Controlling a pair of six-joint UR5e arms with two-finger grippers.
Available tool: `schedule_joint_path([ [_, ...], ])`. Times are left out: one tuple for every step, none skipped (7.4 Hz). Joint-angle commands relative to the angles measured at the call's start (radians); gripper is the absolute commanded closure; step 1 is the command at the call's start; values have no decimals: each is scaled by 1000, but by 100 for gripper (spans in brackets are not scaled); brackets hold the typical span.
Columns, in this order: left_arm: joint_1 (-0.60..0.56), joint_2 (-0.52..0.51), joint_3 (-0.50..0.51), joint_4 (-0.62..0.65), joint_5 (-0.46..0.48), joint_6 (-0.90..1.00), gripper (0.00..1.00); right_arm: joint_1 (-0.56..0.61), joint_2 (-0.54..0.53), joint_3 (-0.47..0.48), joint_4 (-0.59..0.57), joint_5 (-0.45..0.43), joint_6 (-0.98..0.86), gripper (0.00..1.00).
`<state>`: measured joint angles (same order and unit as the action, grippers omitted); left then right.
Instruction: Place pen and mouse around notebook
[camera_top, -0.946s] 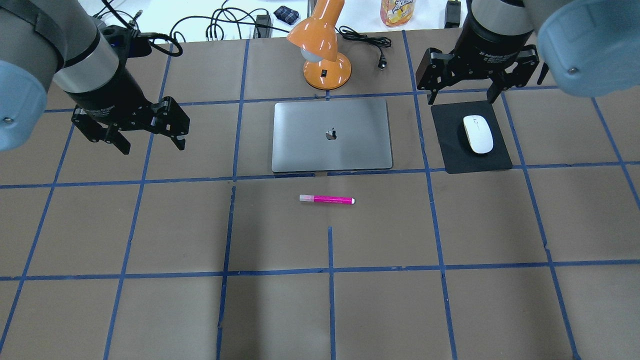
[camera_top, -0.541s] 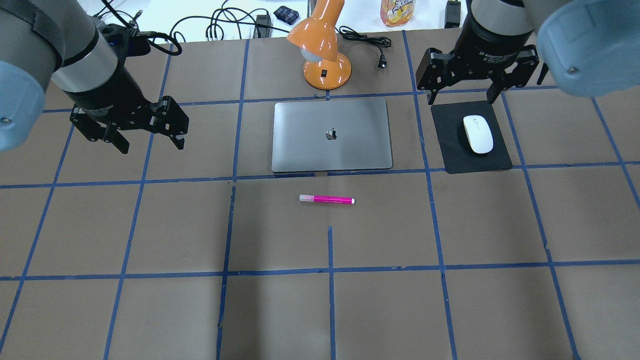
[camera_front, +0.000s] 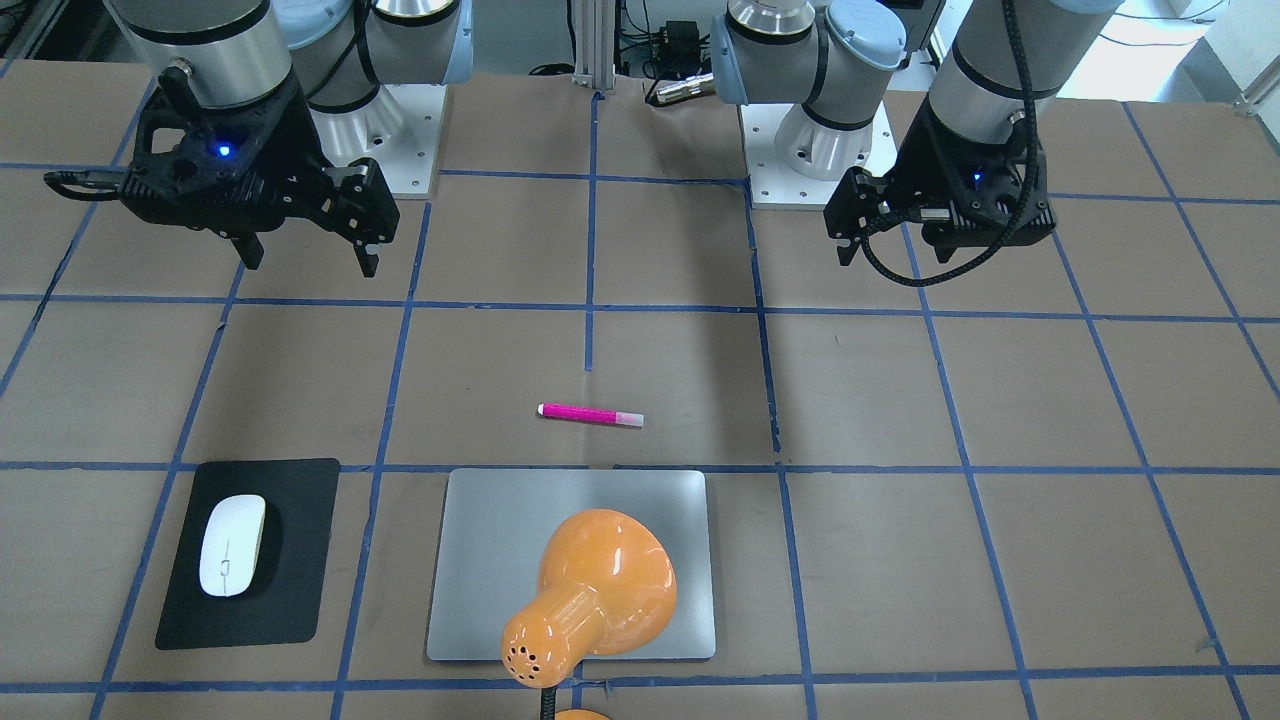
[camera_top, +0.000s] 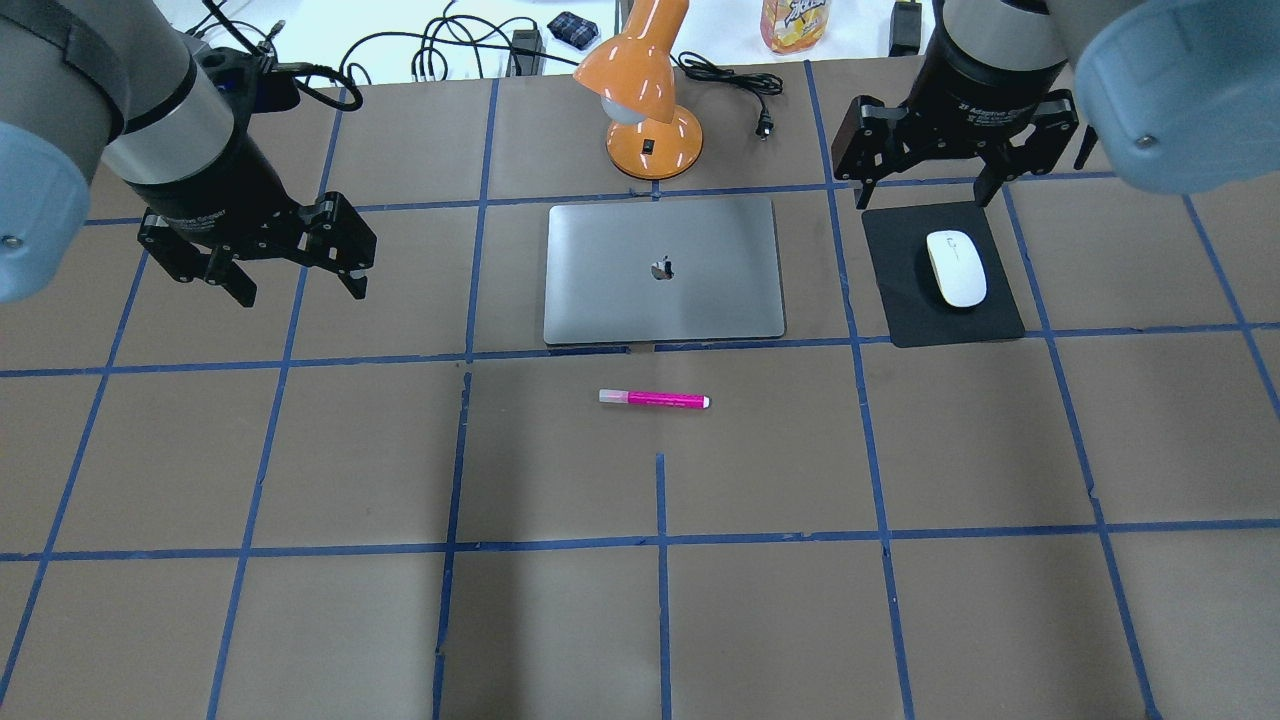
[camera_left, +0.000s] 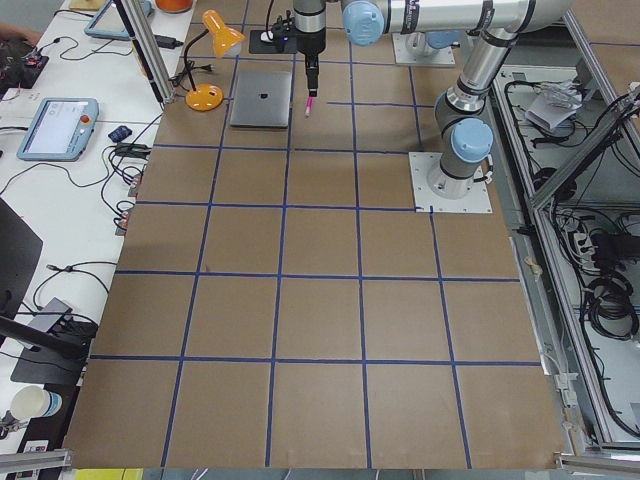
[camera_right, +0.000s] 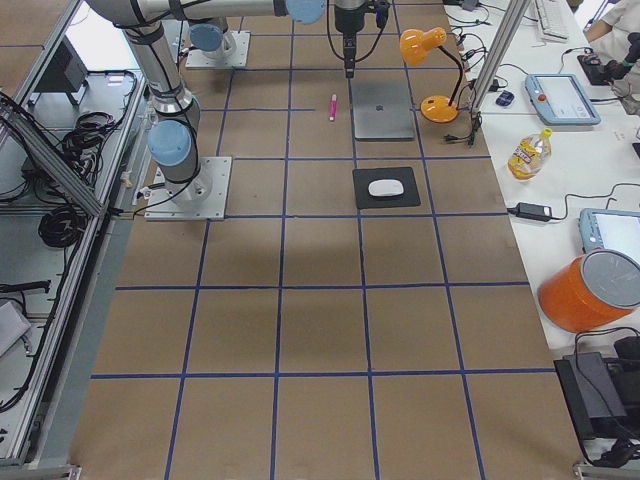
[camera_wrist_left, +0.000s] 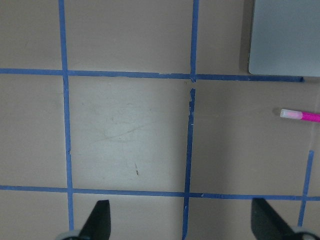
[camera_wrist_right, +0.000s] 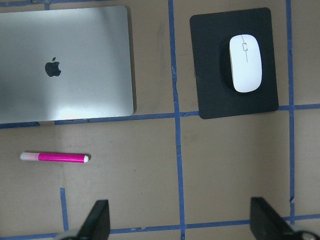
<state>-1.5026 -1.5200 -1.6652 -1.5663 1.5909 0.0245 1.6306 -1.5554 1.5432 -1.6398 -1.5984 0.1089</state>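
Observation:
The silver-grey notebook (camera_top: 663, 270) lies closed at the table's far middle. Just in front of it, the magenta pen (camera_top: 654, 400) rests flat, parallel to its near edge and apart from it. Right of the notebook, the white mouse (camera_top: 956, 268) sits on a black pad (camera_top: 900, 310). My left gripper (camera_top: 300, 292) hovers open and holds nothing, well left of the notebook. My right gripper (camera_top: 927, 200) hangs open and holds nothing above the table, in front of the pad's near edge. The right wrist view shows the notebook (camera_wrist_right: 65, 62), pen (camera_wrist_right: 54, 157) and mouse (camera_wrist_right: 245, 63) below open fingers.
An orange desk lamp (camera_top: 650, 120) stands just behind the notebook, its head leaning over the notebook's far edge. Its cord (camera_top: 735, 85) trails to the right. Cables, a bottle (camera_top: 795, 25) and small items lie on the white bench beyond the table's far edge. Blue tape lines grid the brown tabletop.
My left gripper has barely moved, still open. The right gripper, pen, mouse and notebook have not visibly moved.

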Motion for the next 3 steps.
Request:
schedule_joint_path([
  [1,-8,-1,5,-8,0,0,0,0,0,2,0,0,0],
  [1,-9,-1,6,-6,0,0,0,2,0,3,0,0,0],
  [1,-6,-1,6,-5,0,0,-2,2,0,6,0,0,0],
])
